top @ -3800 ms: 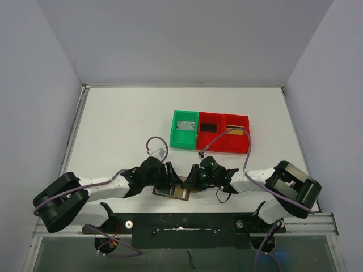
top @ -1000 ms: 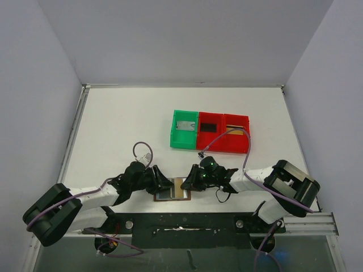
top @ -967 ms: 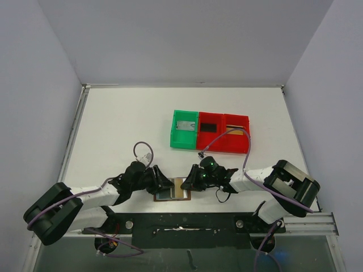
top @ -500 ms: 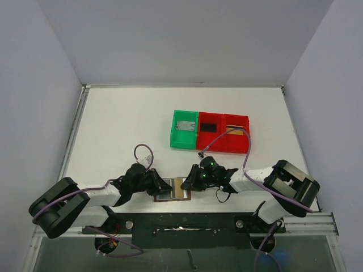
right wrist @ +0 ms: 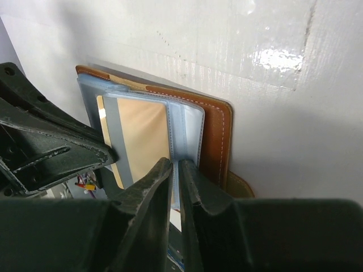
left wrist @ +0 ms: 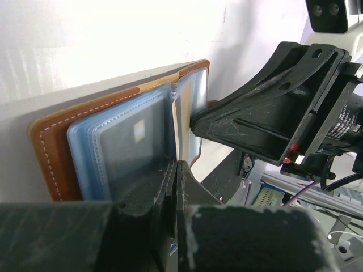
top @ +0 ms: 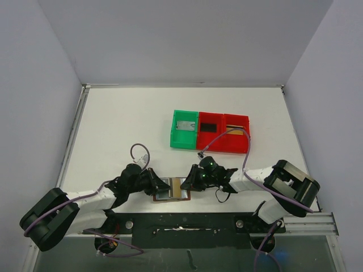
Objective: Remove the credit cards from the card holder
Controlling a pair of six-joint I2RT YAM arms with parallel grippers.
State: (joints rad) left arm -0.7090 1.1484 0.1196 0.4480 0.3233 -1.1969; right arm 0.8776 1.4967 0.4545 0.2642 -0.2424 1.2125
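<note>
White table: open card holder at near edge; left gripper clamped tight on its left page, right gripper nipping right page, jaws nearly closed.

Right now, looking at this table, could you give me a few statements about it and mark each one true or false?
1. The card holder lies open. True.
2. The green tray sits right of the red tray. False: it adjoins the red tray's left side.
3. The left gripper has its fingers spread wide. False: they are pressed together.
4. A golden card shows through a clear sleeve. True.
5. The right gripper hovers over the trays. False: it is at the card holder.
</note>
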